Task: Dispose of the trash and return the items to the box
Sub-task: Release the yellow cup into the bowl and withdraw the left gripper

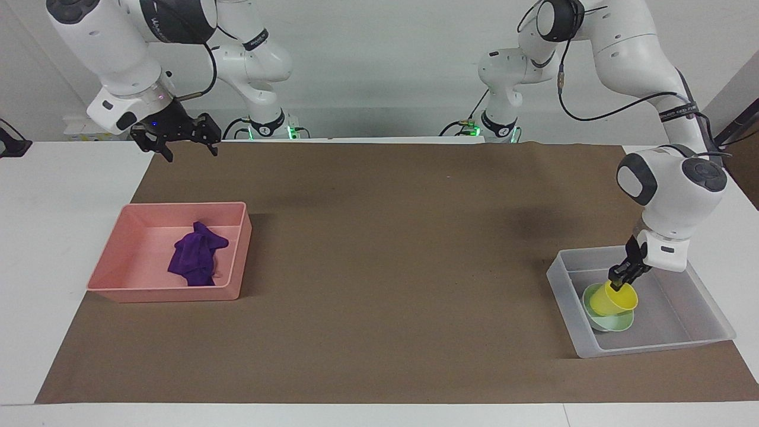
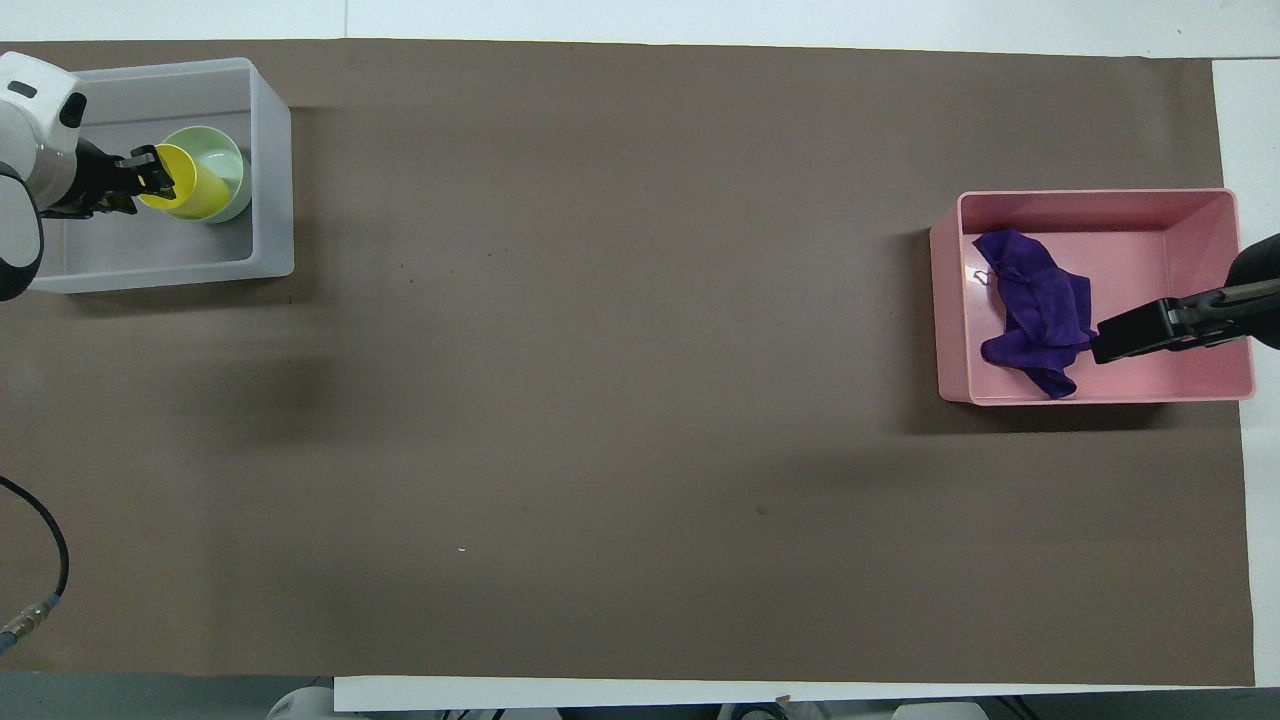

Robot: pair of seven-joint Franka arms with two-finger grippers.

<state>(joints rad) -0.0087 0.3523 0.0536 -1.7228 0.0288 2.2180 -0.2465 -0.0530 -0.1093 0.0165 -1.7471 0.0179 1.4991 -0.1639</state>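
The clear-grey box [image 1: 705, 308] stands at the left arm's end of the table and also shows in the overhead view [image 2: 270, 200]. The mint-green bowl [image 1: 619, 325] lies in it [image 2: 232, 160]. My left gripper [image 1: 622, 279] is opening at the rim of the yellow cup [image 1: 614, 299], which is tilted and rests in the bowl [image 2: 195, 185]. The purple rag [image 1: 195, 258] lies crumpled in the pink tray [image 1: 231, 261] at the right arm's end [image 2: 1040, 310]. My right gripper [image 1: 181, 139] is open, empty and raised, waiting.
Brown paper [image 1: 379, 249] covers the table between the two trays. In the overhead view the right gripper [image 2: 1130, 340] overlaps the pink tray [image 2: 1180, 215]. A cable [image 2: 40, 600] loops in by the left arm's side.
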